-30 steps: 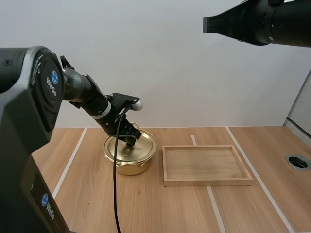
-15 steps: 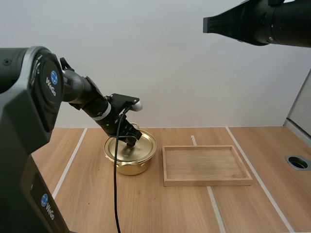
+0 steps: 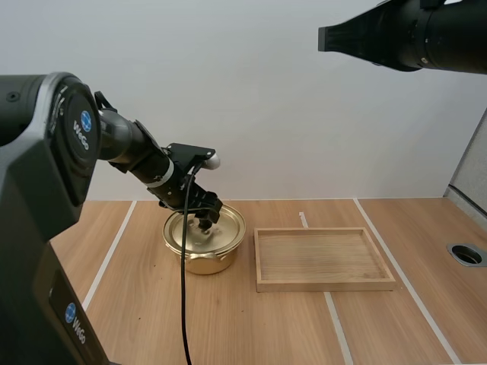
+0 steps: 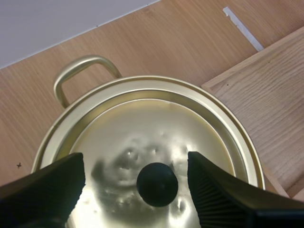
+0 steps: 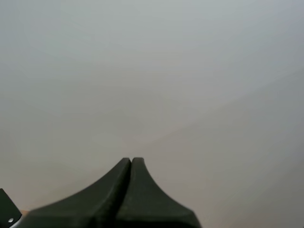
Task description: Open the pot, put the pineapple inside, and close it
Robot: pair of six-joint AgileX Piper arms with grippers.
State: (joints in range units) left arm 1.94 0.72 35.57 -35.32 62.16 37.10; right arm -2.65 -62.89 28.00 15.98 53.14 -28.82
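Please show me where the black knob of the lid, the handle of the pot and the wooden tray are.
Knob [image 4: 157, 184]: left wrist view, on its round top.
Handle [image 4: 85, 60]: left wrist view, on the top of its arch.
Tray [image 3: 326, 285]: high view, on its near wall.

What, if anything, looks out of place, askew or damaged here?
Nothing stands out. The lid sits level on the pot, the open left claw straddles its knob, and the tray lies flat beside the pot.
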